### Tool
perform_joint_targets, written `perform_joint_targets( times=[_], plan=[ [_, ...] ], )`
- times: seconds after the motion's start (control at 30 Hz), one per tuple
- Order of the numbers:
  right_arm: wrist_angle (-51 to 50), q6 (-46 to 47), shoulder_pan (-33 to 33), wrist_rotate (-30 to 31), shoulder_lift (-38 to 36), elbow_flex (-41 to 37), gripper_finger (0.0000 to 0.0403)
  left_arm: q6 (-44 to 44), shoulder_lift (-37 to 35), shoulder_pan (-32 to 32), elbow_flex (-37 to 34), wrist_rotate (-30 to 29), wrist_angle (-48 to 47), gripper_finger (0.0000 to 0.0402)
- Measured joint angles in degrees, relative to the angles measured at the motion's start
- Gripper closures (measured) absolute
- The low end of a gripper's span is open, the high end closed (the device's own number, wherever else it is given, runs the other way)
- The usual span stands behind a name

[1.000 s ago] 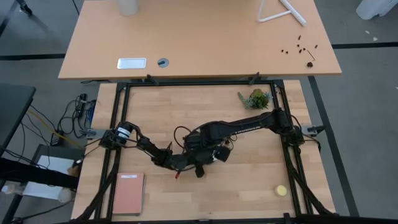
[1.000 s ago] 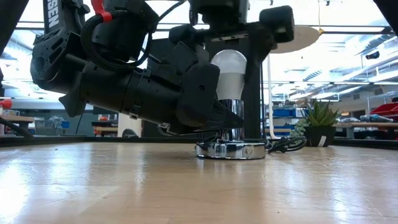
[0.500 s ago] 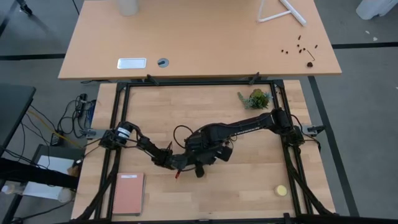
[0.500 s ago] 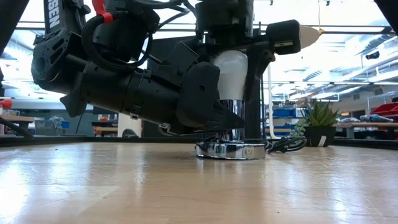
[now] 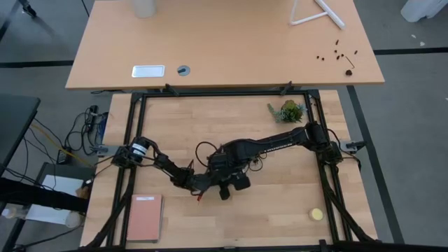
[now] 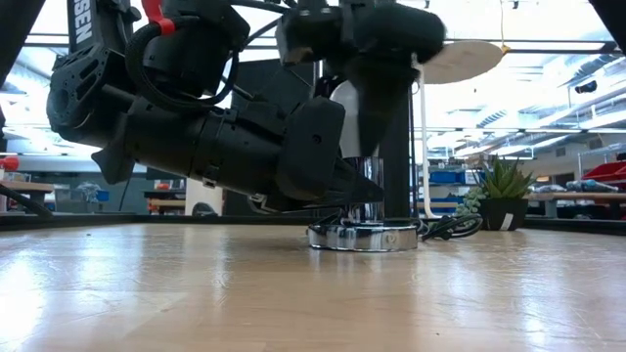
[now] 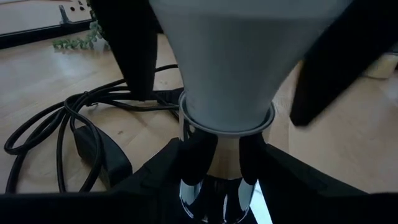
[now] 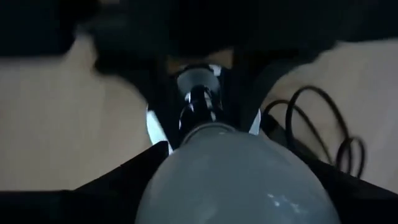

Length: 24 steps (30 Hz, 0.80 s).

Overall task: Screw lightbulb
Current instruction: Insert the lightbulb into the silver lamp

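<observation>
My lightbulb (image 7: 227, 68) stands upright in the chrome socket (image 7: 217, 180) near the middle of the surface (image 5: 280, 210), its narrow end already seated in the collar. So the bulb is in place and at least started; how many turns of thread are taken up I cannot see, and I judge that some turning is left before it is tight.

My left claw (image 7: 217, 152) reaches in low from the side and holds the shiny stem of the socket between its two fingers, steadying the base (image 6: 362, 236). My right claw (image 5: 225, 183) comes down from above, with a finger on each side of the bulb's white body. In the right wrist view the dome fills the space between my fingers (image 8: 106, 183), but whether they press on the glass or stand just off it I cannot tell.

Room is tight just here. My two claws crowd each other around the one stem, and the black cord (image 7: 56, 134) lies in loops just beside the base, on the far side from my left claw. The small plant (image 5: 287, 110) sits well apart near the far corner, the yellow disc (image 5: 316, 214) and the pink notebook (image 5: 143, 218) well apart near the front edge. The base stands well in from every rim of the frame, so my wrist has free space to turn above it.
</observation>
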Motion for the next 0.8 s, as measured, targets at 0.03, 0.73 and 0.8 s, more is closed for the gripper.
perform_joint_targets(
  times=[0.03, 0.73, 0.8],
  plan=[
    [0.7, 4.0, 0.0, 0.0, 0.0, 0.0, 0.012, 0.0, 0.0, 0.0, 0.0, 0.0, 0.0, 0.0218],
    [1.1, -2.5, 0.0, -0.2, 0.0, 3.1, 0.0029, -0.2, 0.0, 0.0, 0.0, 0.1, 0.1, 0.0218],
    [1.0, -11.4, 0.0, -0.1, 0.0, 3.1, 0.0018, -0.1, 0.0, 0.0, 0.0, 0.1, 0.1, 0.0218]
  ],
)
